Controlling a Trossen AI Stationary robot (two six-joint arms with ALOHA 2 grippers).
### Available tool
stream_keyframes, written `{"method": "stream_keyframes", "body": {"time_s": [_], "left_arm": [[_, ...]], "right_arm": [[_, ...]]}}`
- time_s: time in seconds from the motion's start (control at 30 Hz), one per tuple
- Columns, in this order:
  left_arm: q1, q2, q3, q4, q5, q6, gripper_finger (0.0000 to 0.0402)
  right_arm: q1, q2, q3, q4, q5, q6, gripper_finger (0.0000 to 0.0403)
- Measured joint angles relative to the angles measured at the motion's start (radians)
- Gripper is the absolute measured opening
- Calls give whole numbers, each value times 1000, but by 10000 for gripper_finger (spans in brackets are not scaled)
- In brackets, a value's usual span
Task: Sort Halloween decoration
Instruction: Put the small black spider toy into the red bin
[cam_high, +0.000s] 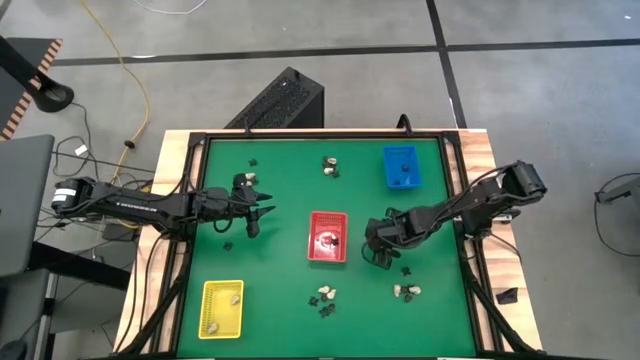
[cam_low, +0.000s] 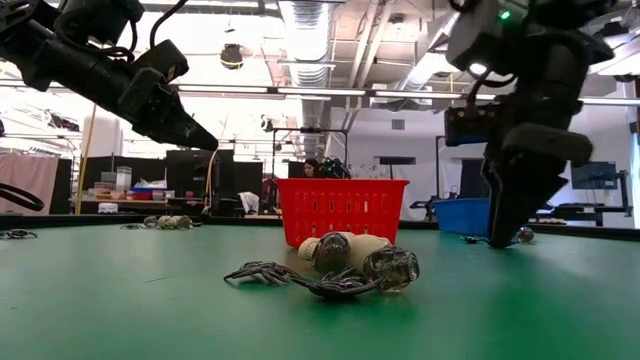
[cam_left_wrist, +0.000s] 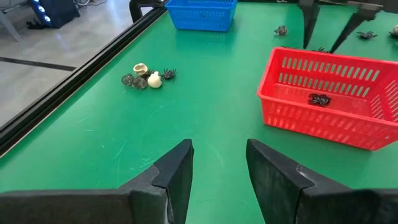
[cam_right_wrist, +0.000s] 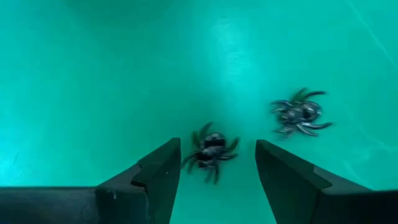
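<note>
**Right wrist view: open gripper straddling a black spider on the green mat**

Right wrist view is showing the right gripper (cam_right_wrist: 216, 165) about half open, its two fingers standing either side of a small black spider (cam_right_wrist: 211, 151) without touching it. A second spider (cam_right_wrist: 300, 113) is lying near, blurred. High view is placing this gripper (cam_high: 381, 253) just beside the red tray (cam_high: 328, 236); the spider itself is too small to make out there.

Left gripper (cam_left_wrist: 217, 165) is hanging released above bare mat, gripping nothing. Its view is showing one black piece (cam_left_wrist: 319, 99) lying inside the red tray, and a cluster of cream and dark pieces (cam_left_wrist: 147, 76) well apart, toward the blue tray (cam_left_wrist: 201, 14).

Yellow tray (cam_high: 221, 307) is holding cream lumps, indistinct.
</note>
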Motion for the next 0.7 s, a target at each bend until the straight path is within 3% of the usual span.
{"method": "stream_keyframes", "body": {"time_s": [0.37,0.7], "left_arm": [[0,0,0,0,0,0,142],[0,0,0,0,1,0,142]], "right_arm": [[58,-1,-52,91,80,-52,238],[72,-1,-52,84,77,-55,201]]}}
